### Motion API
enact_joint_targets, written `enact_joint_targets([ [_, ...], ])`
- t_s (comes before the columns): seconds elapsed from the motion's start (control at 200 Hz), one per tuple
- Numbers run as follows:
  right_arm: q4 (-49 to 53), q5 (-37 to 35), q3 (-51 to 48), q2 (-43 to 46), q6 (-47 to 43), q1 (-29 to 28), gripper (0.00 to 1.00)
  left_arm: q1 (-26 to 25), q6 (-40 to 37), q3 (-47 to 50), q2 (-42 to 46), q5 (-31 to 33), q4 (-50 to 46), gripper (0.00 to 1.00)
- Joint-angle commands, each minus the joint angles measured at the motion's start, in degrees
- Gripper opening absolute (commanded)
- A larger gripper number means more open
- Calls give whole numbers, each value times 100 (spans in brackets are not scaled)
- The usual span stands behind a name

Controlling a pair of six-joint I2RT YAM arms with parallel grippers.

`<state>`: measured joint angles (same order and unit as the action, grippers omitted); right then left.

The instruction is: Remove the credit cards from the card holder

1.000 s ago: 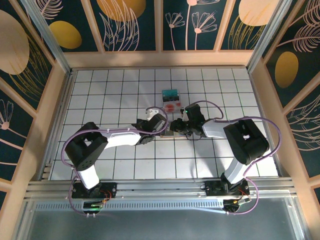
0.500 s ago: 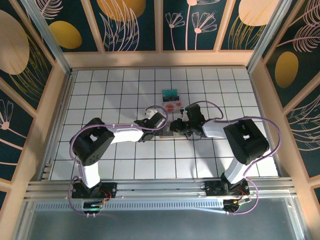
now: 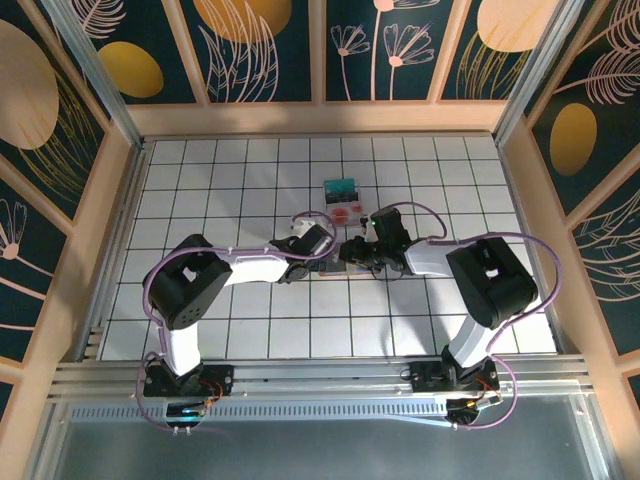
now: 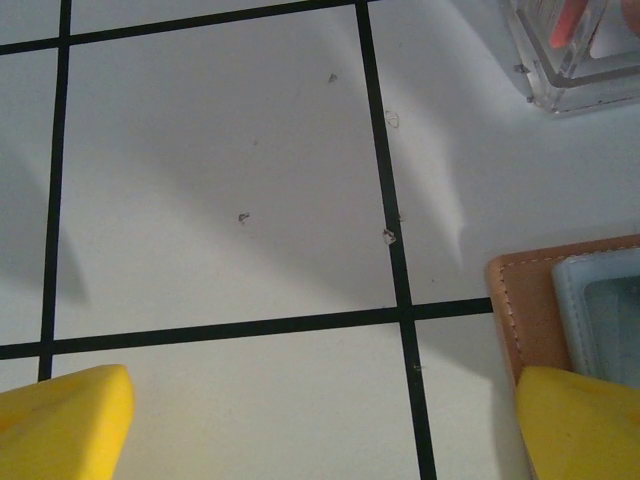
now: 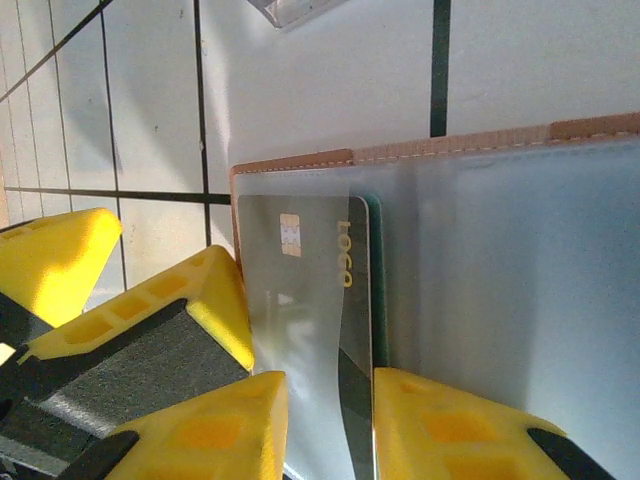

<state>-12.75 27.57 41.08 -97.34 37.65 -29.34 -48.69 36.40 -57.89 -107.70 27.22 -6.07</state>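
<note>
Already two cards (image 3: 341,187) lie out; the right gripper (image 5: 325,410) is part open over a third card (image 5: 305,290), partly inside the wallet (image 5: 500,137), while the left gripper (image 4: 322,420) stands spread.

Gold letters (image 5: 343,255) spelling "logo" run sideways along a grey credit card (image 5: 310,320) that lies on the card holder (image 5: 500,280), close to the holder's tan stitched edge. Just beside the word, on the same card, sits a small pale chip emblem (image 5: 291,234). The teal card (image 3: 341,187) beyond the holder carries print too small to read.
</note>
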Motion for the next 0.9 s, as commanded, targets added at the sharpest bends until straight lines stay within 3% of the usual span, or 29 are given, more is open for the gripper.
enact_joint_targets([
  [0.0,-443,341,-67,-96,108,-2,29,0,-178,10,-282,-228,-325,95],
  [0.27,-871,606,-130,4,223,6,24,2,-213,23,-295,-394,-279,90],
  [0.896,-1602,1053,-528,239,646,299,12,0,-194,-30,-157,-138,-589,97],
])
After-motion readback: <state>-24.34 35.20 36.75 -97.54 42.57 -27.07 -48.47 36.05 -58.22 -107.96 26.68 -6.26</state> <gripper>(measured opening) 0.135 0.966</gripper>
